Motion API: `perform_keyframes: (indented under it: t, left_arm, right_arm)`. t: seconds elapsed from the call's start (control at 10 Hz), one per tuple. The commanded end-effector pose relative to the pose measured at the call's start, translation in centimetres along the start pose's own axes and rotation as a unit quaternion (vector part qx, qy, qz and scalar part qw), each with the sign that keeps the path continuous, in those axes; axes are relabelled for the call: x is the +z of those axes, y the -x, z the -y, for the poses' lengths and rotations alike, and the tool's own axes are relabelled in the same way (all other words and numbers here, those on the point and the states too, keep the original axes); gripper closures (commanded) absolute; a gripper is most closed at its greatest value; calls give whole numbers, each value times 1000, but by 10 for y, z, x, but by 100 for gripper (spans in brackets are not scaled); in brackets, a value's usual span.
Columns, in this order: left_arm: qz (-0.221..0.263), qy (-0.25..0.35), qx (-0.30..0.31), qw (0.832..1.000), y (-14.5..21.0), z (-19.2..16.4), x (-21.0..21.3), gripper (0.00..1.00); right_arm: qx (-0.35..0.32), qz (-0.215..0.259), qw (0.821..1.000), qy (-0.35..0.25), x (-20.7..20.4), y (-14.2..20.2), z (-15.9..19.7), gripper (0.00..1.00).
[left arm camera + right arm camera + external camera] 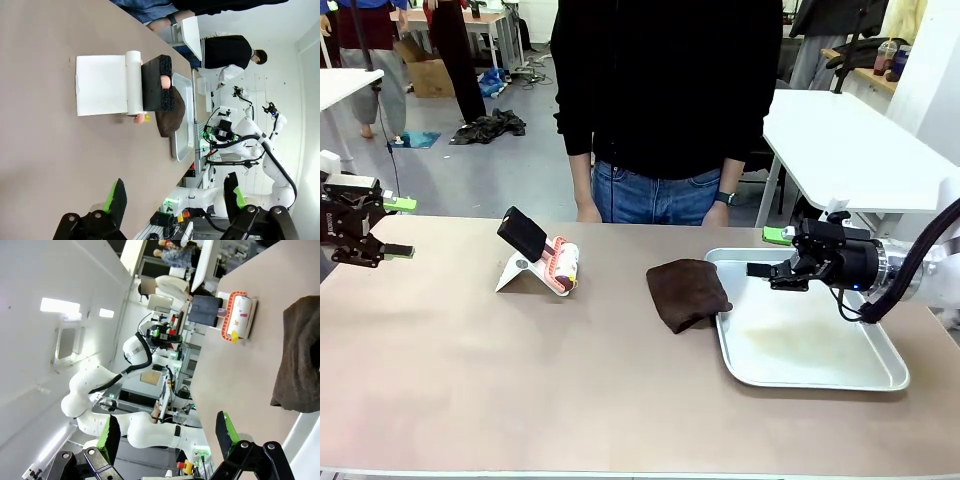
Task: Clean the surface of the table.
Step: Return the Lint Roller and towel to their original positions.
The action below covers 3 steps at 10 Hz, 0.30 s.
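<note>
Two grippers, both with jaws spread and empty, is what I have. My left gripper (388,228) hangs at the left edge of the table (520,380); my right gripper (768,252) hovers over the far-left corner of the metal tray (880,378), which sits toward the table's right edge. The brown cloth (686,293) lies crumpled mid-table, touching the tray's left rim. A white stand (520,272) with a dark sponge-like block (523,234) sits left of centre. I judge wiping not yet begun: the cloth must be picked up first.
</note>
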<state>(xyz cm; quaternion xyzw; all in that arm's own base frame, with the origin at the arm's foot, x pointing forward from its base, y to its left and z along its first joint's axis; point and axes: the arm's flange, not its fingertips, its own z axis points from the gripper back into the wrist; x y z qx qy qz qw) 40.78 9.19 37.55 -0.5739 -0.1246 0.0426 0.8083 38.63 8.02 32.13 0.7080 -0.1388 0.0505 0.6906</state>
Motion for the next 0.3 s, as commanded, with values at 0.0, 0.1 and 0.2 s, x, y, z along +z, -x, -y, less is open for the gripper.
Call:
perform_keyframes:
  t: [0.0,0.1,0.2]
  left_arm:
    - [-2,-6,3,1000,4,3,1,0]
    - [-2,-6,3,1000,4,3,1,0]
    - [-2,-6,3,1000,4,3,1,0]
  right_arm:
    - [5,-7,1000,7,1,0,-2,0]
    - [5,-7,1000,7,1,0,-2,0]
    - [5,-7,1000,7,1,0,-2,0]
